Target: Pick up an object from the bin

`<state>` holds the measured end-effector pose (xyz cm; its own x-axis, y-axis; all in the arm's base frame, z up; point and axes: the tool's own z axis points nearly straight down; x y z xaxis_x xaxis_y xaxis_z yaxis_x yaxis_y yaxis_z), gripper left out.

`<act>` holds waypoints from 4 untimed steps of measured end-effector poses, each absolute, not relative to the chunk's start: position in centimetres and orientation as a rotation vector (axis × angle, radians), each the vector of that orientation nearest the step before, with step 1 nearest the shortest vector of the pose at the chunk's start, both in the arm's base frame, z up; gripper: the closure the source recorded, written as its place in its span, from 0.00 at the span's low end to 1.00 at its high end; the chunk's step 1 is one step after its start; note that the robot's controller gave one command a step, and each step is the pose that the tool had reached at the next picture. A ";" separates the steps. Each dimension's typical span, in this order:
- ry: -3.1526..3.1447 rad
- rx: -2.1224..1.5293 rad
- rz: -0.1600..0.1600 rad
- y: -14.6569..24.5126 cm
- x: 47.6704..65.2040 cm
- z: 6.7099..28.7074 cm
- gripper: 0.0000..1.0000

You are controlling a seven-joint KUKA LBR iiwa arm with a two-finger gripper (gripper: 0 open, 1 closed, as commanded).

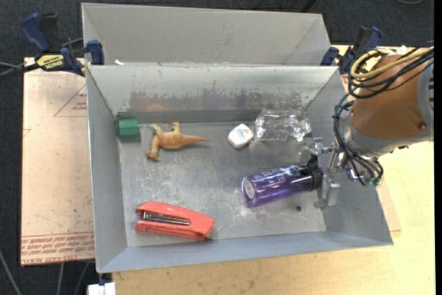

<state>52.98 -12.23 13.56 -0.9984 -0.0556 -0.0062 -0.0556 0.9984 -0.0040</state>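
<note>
Nearest to the camera, by the front wall of the grey metal bin (105, 169), lay a red stapler (173, 221), flat and closed, well apart from the arm.

Behind it, toward the right side, a purple transparent plastic bottle with a black cap (276, 184) lay on its side, the cap pointing to the right wall. At this cap end stood the two-finger gripper (320, 175), reaching in from the right. The claw was spread wide: one metal finger (323, 195) stood on the near side of the cap and the other on the far side, so the cap lay between them. The claw was not clenched on the bottle, and whether a finger touched the cap I cannot tell.

Farther back lay a small white round object (239, 135), and just beside it, to the right, a crumpled piece of clear plastic (280, 126). Left of these was a tan toy dinosaur (171, 140). Near the far left corner sat a small green block (128, 128).
</note>
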 end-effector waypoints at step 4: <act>3.098 -0.519 0.003 -8.4 55.5 18.6 1.00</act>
